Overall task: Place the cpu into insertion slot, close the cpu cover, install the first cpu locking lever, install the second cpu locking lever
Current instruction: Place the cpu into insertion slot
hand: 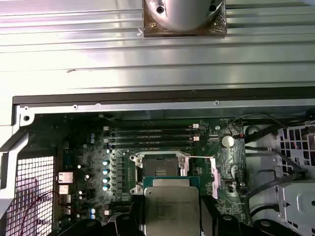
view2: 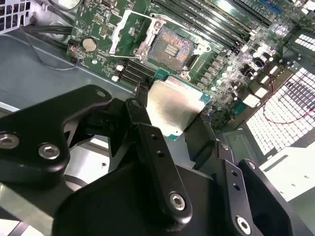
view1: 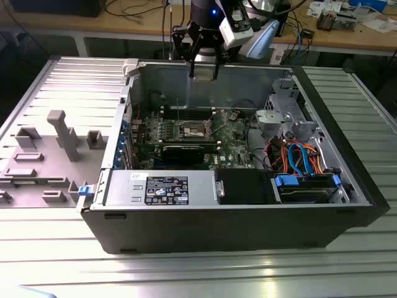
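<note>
Ribbed metal table (view1: 56, 261) carries an open case (view1: 236, 217) in the exterior view, with a cluttered bench (view1: 347, 34) behind it. The gripper (view1: 203, 68) hangs over the case's far side, well above the green board (view1: 232, 133), and the slot (view1: 194, 129) lies apart from it below. In the second wrist view the two black fingers (view2: 142, 115) are clamped on opposite edges of the cpu (view2: 174, 101), which is held clear of the board and tilted toward the camera. Its top is a dull silver plate with a thin green rim showing at the edges. Beyond it the slot (view2: 170, 46) is bare, its dark centre and fine contact field exposed, and the cover (view2: 125, 32) is swung up and away beside it, near a coin battery (view2: 88, 44). In the first wrist view the cpu (hand: 170, 206) sits between the fingers just short of the slot (hand: 160, 169), which is empty inside its silvery rim, while the cover (hand: 215, 177) stands raised along one side. By my judgement the work is at its first step: the chip is gripped and carried near but not seated, the cover is not yet closed, and neither locking lever looks fastened.
</note>
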You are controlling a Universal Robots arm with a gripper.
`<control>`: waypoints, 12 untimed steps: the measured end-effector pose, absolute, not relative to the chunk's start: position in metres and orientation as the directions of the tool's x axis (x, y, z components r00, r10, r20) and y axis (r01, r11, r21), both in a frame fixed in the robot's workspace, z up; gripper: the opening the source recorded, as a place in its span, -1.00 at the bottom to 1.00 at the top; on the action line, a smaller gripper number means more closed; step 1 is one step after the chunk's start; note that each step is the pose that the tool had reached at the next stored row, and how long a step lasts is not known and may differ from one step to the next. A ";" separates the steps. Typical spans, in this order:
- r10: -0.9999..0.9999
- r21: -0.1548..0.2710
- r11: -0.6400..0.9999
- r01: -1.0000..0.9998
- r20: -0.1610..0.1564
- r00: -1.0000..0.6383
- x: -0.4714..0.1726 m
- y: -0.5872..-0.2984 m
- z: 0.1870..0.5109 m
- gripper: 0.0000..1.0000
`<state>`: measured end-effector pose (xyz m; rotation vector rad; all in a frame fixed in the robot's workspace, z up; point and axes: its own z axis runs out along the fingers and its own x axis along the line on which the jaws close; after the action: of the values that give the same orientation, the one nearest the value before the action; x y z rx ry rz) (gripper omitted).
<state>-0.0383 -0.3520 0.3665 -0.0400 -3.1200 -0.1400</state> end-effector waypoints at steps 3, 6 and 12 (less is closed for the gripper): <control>0.025 0.089 0.996 0.026 0.019 -1.000 -0.038 -0.352 0.367 0.08; 0.029 0.089 0.996 0.031 0.019 -0.999 -0.038 -0.352 0.367 0.08; 0.066 0.089 0.994 0.067 0.019 -0.998 -0.038 -0.352 0.366 0.08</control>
<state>-0.0382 -0.3520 0.3665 -0.1040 -3.1204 -0.1405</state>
